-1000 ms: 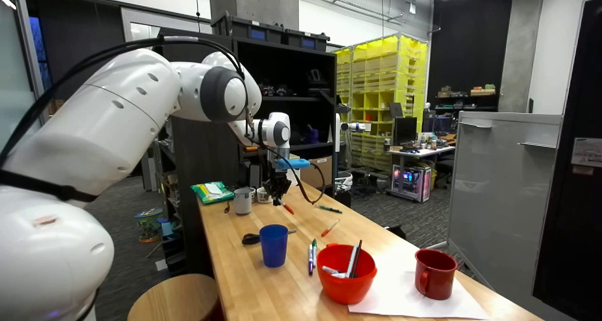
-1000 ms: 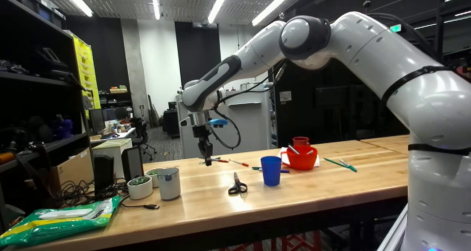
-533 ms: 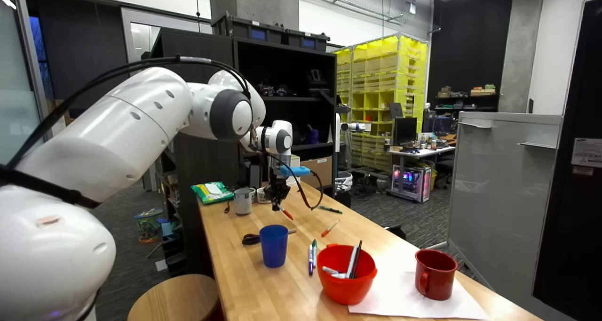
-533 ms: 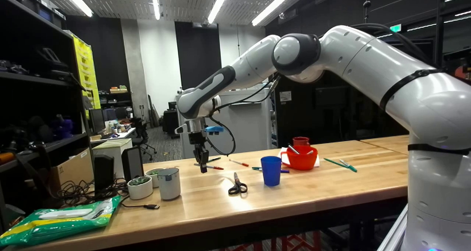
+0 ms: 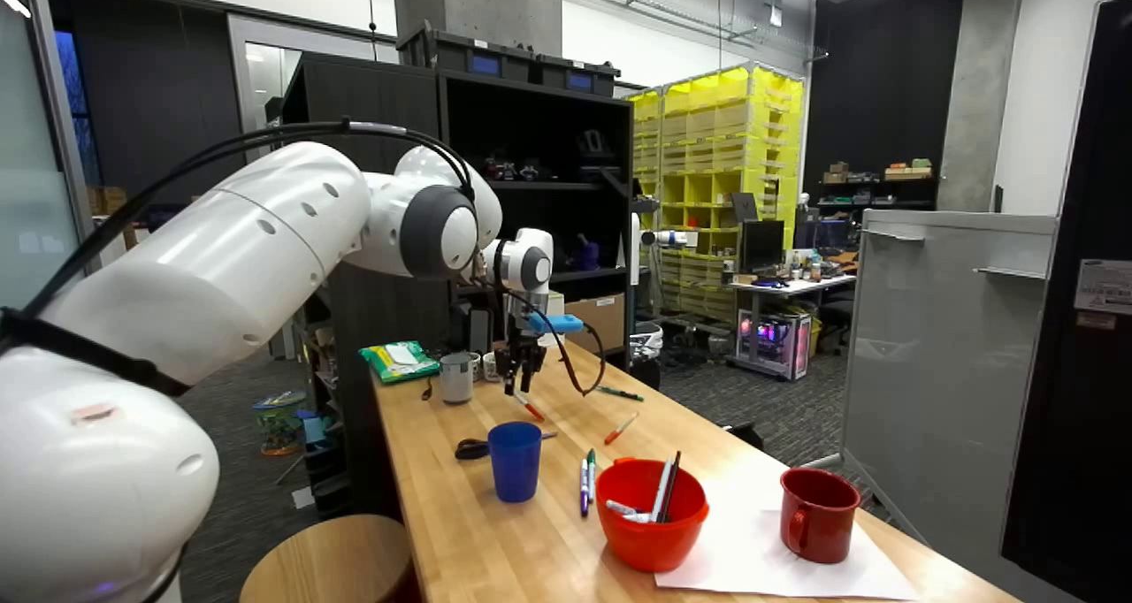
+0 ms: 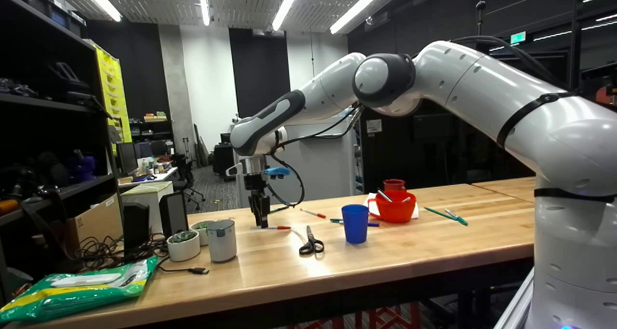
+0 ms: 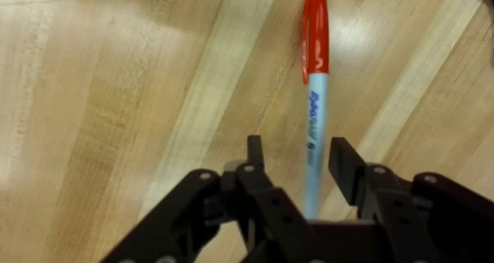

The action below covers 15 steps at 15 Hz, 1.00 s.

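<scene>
bench corner: 1 green packet | short edge: 2 planters, 1 grey mug | one long edge: 1 scissors, 1 blue cup | between long edges: 2 red-capped markers, 1 red bowl

The desk was smooth, glossy wood; the marker looked plastic, shiny at its cap; the tool looked matt; the arm was smooth and glossy; the bowl and cup looked plastic, the mug shiny; the sheet was paper, the packet crinkled, glossy film
</scene>
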Available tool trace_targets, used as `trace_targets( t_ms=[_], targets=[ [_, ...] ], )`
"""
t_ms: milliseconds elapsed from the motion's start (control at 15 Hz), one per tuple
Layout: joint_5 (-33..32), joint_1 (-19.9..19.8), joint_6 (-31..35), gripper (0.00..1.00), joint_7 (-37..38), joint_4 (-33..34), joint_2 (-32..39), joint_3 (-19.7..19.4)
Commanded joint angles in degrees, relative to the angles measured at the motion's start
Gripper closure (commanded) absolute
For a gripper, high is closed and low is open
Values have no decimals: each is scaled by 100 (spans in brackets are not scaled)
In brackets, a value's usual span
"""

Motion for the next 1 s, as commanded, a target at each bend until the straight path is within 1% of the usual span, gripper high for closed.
trace_targets(
  t_ms=[0, 133, 200, 267, 733, 867, 933],
  targets=[
    [53, 50, -150, 19, -73, 335, 123, 7],
    [45, 52, -124, 5, -55, 309, 53, -3],
    [38, 56, -124, 1, -27, 276, -5, -12],
    [35, 64, -147, 0, 20, 261, -46, -25],
    [-34, 116, -68, 0, 383, -173, -655, -93],
    [-46, 136, -44, 0, 539, -377, -901, -93],
    [-53, 112, 40, 0, 639, -594, -1094, -43]
  ],
)
